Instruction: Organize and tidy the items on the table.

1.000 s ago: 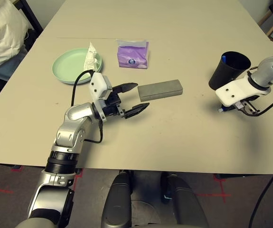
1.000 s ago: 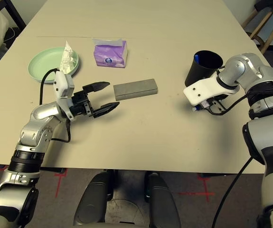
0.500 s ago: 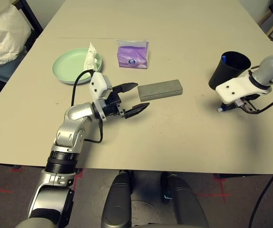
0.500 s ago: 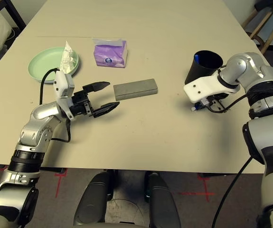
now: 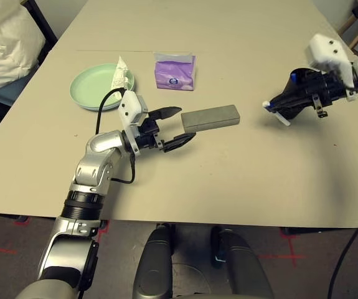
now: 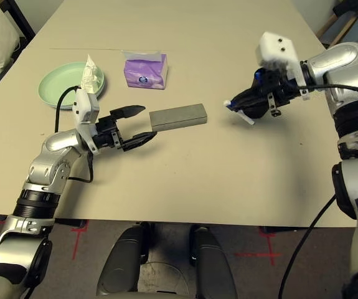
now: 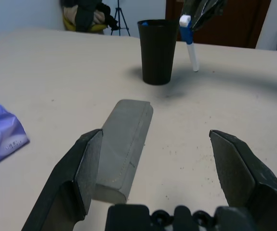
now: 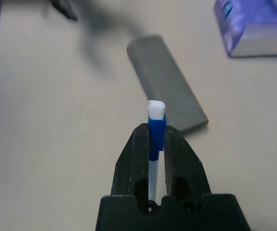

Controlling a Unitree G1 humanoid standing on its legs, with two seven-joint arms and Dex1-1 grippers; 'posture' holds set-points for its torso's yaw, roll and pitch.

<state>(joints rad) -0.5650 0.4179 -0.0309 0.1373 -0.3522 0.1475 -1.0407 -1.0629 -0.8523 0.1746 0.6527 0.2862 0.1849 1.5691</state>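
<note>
Two grippers are seen over a large beige table (image 5: 241,187). The right gripper (image 8: 156,137) is clamped on a white pen (image 5: 277,116) with a blue cap, which is held in the air just in front of a black cup (image 7: 156,50) standing near the table's right side. The left gripper (image 5: 172,128) is spread wide and held level, its fingers either side of the near end of a grey glasses case (image 5: 210,118) lying flat at mid-table; no contact is seen. Farther back lie a purple tissue pack (image 5: 174,71) and a mint green plate (image 5: 91,87) with a crumpled white tissue (image 5: 119,73) resting on its rim. The step in hand is judged to be dropping the pen into the cup. For that, the pen should be brought upright above the cup's mouth and lowered before release, so the cup is not knocked over. Something blue, possibly another pen, is glimpsed inside the cup's rim.
</note>
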